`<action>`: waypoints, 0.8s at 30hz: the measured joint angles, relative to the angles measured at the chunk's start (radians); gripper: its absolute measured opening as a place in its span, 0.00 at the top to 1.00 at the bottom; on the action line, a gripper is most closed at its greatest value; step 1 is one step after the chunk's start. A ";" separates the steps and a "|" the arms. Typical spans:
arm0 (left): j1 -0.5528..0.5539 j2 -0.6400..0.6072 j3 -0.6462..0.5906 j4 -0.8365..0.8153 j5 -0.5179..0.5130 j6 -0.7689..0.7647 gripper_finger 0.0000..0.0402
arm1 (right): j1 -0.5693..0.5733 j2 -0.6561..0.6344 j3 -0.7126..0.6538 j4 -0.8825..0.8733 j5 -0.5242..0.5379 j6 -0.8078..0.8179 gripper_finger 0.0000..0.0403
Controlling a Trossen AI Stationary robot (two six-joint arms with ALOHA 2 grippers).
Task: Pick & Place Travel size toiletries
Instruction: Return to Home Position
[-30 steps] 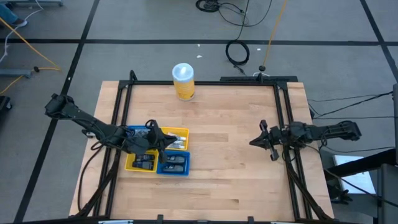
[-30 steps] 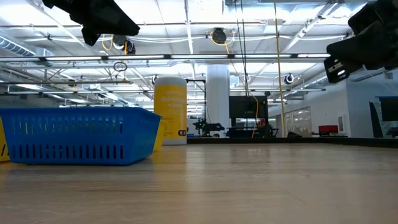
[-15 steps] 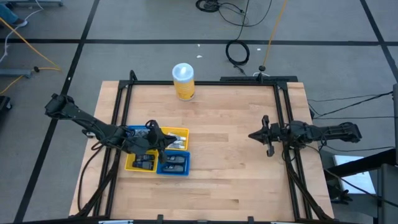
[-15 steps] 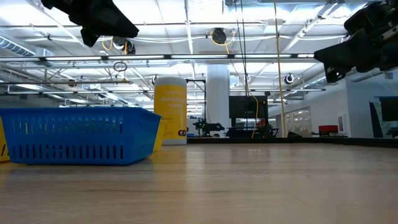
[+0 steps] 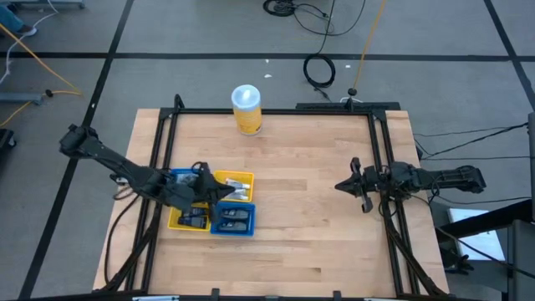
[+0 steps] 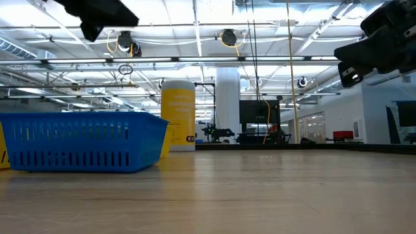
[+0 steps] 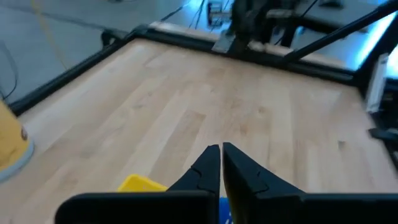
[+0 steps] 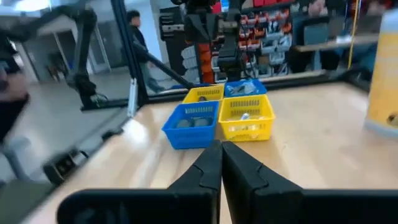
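Four small trays sit in a square block on the table's left half, two yellow [image 5: 241,179] and two blue [image 5: 235,220]. Dark wrapped toiletries [image 5: 233,218] lie in the near trays, and pale silvery ones [image 8: 245,116] in a yellow tray. My left gripper [image 5: 221,193] hovers shut above the trays, its fingertips [image 7: 221,149] closed on nothing. It shows high in the low view [image 6: 104,13]. My right gripper [image 5: 341,186] waits shut above the table's right side, its fingertips [image 8: 221,145] pointing toward the trays.
A tall yellow canister with a white lid [image 5: 247,109] stands at the table's far edge. A black frame [image 5: 276,110] runs along the table's edges. Bare wood [image 5: 301,209] lies between the trays and my right gripper. A person [image 8: 138,31] stands in the room beyond.
My left gripper has drawn back a little toward the table's left edge and risen slightly above the trays, staying shut. My right gripper has hardly shifted. The trays and toiletries lie as before.
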 joint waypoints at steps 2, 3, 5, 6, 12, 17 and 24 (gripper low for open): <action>-0.007 -0.045 0.000 -0.023 0.004 0.030 0.98 | 0.000 0.000 0.000 0.011 0.000 0.082 1.00; -0.010 -0.076 -0.008 -0.038 0.001 0.044 0.99 | 0.000 0.000 0.000 0.014 -0.001 0.107 1.00; -0.008 -0.148 -0.040 -0.051 0.003 0.076 0.99 | 0.000 0.000 0.000 0.015 -0.001 0.131 1.00; -0.003 -0.193 -0.064 -0.046 0.010 0.096 0.98 | 0.000 0.000 0.000 0.017 -0.001 0.132 0.99; 0.041 -0.453 -0.278 0.050 0.192 0.220 0.98 | 0.000 0.000 0.000 0.022 -0.002 0.123 0.99; 0.133 -0.603 -0.438 0.199 0.411 0.330 0.98 | 0.000 0.000 0.000 0.023 -0.002 0.123 0.98; 0.309 -0.746 -0.528 0.192 0.673 0.376 0.98 | 0.000 0.000 0.000 0.024 -0.002 0.123 0.99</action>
